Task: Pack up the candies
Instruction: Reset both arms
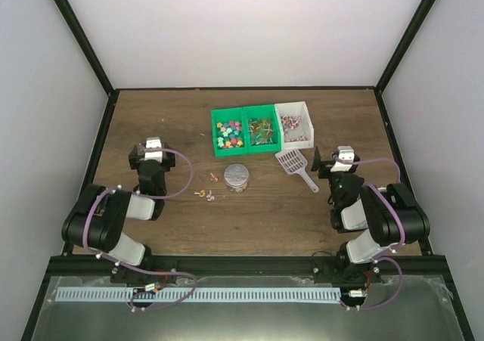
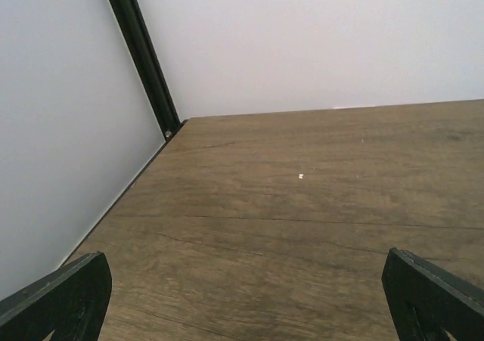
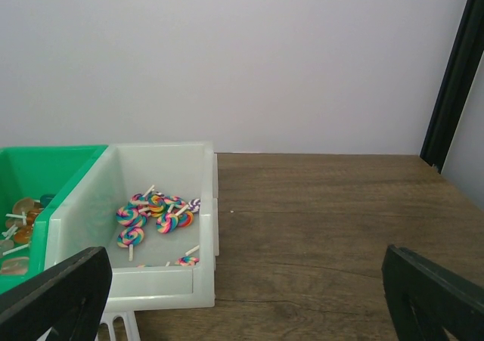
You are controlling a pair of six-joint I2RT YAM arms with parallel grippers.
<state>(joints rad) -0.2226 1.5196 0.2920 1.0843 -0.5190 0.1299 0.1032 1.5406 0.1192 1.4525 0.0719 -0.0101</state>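
Brown wooden table (image 1: 151, 122) enclosed by plain white walls (image 1: 242, 31) (black corner posts)

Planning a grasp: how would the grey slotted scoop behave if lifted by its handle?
The scoop looks like thin plastic, so probably light and stiff. Its broad head sits beyond a slim handle, so it may swivel in a narrow grip.

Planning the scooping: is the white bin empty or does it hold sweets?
Not empty: the white bin holds a small cluster of swirl lollipops on its floor, far from full.
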